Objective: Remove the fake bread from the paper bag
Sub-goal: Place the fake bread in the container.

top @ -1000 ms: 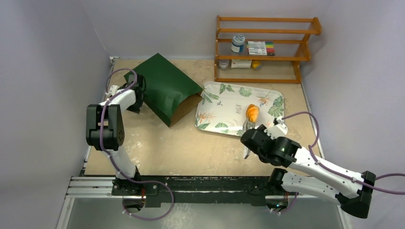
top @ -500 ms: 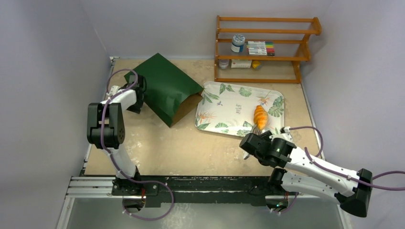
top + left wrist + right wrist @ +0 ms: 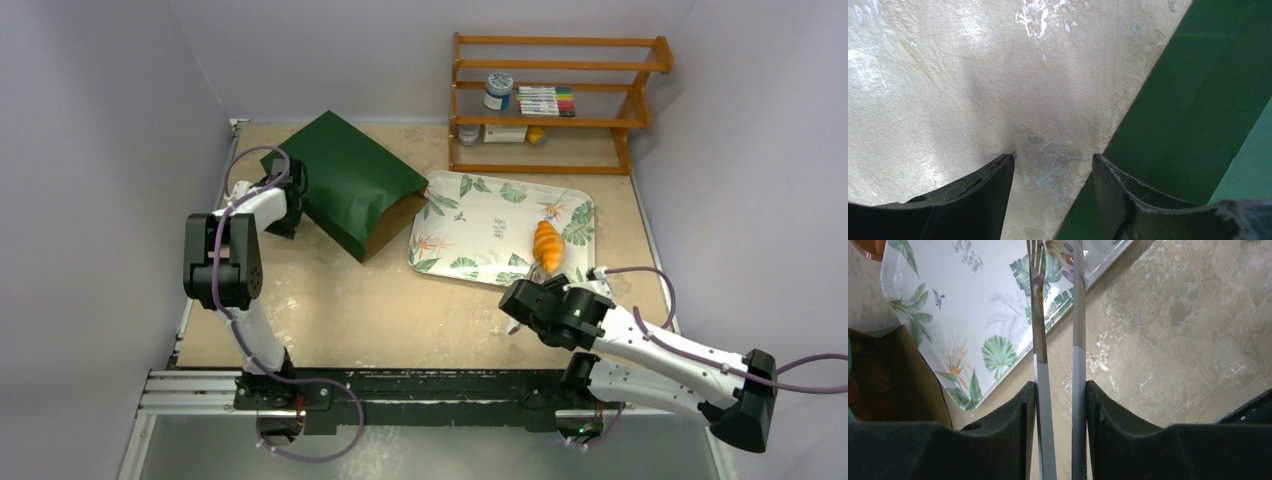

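The dark green paper bag (image 3: pixel 350 185) lies on its side at the back left, its brown mouth facing the tray; it also shows in the left wrist view (image 3: pixel 1198 100). One orange ridged piece of fake bread (image 3: pixel 546 245) lies on the right part of the leaf-patterned tray (image 3: pixel 480 215). My right gripper (image 3: pixel 527 292) (image 3: pixel 1060 387) holds metal tongs (image 3: pixel 1078 315), whose tips are apart and empty over the tray's near edge. My left gripper (image 3: pixel 290 200) (image 3: pixel 1053 160) is open at the bag's left edge, one finger over the green paper. The bag's mouth (image 3: pixel 888 375) is dim inside.
A wooden shelf (image 3: pixel 555 100) with a jar, markers and small boxes stands at the back right. The tray (image 3: pixel 948 290) lies between the bag and the right arm. Walls close in the table on the left, back and right.
The orange bread shifted a little rightward on the tray. My right gripper drew back toward the near edge. The left arm barely moved.
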Robot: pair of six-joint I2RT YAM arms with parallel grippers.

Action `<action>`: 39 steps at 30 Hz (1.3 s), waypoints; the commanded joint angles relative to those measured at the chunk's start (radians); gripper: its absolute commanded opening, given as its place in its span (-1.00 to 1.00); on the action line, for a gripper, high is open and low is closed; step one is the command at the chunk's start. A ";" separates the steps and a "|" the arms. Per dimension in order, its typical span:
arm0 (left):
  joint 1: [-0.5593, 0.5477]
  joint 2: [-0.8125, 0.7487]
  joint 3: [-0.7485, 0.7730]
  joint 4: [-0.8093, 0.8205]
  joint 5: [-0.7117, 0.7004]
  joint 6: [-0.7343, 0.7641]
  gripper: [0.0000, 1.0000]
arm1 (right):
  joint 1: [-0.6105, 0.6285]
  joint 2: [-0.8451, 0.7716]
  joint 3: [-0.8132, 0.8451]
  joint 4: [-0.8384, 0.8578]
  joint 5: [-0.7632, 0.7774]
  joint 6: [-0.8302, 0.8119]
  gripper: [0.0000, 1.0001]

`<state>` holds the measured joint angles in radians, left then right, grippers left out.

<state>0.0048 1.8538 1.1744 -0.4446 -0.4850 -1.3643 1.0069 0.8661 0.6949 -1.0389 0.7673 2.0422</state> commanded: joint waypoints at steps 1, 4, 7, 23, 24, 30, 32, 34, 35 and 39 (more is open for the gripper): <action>-0.005 -0.006 0.041 0.028 -0.004 0.018 0.17 | -0.011 -0.002 0.000 -0.098 0.022 0.032 -0.20; -0.006 -0.008 0.043 0.026 0.000 0.018 0.17 | -0.011 -0.016 -0.002 -0.102 0.013 0.026 -0.07; -0.005 -0.010 0.043 0.024 0.001 0.019 0.17 | -0.011 -0.025 -0.007 -0.102 0.007 0.021 -0.05; -0.005 -0.010 0.055 0.014 0.003 0.018 0.17 | -0.011 0.034 0.009 -0.020 0.003 -0.048 0.09; -0.005 -0.008 0.056 0.014 0.003 0.019 0.17 | -0.011 0.033 0.008 -0.011 0.003 -0.060 0.08; -0.005 -0.003 0.063 0.014 0.000 0.021 0.17 | -0.011 0.039 0.006 0.025 0.000 -0.102 0.02; -0.005 -0.002 0.066 0.015 0.000 0.022 0.17 | -0.010 0.048 0.011 0.042 -0.004 -0.128 0.00; -0.005 0.000 0.070 0.014 0.000 0.022 0.17 | -0.005 0.064 0.016 0.057 -0.011 -0.148 0.00; -0.005 0.002 0.072 0.014 -0.001 0.021 0.17 | 0.000 0.072 0.020 0.061 -0.013 -0.152 0.00; -0.005 0.002 0.084 0.011 -0.008 0.023 0.17 | 0.052 0.113 0.042 0.049 -0.021 -0.130 0.00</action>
<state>0.0048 1.8538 1.2118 -0.4461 -0.4782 -1.3643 1.0157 0.9501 0.6952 -0.9878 0.7300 1.9068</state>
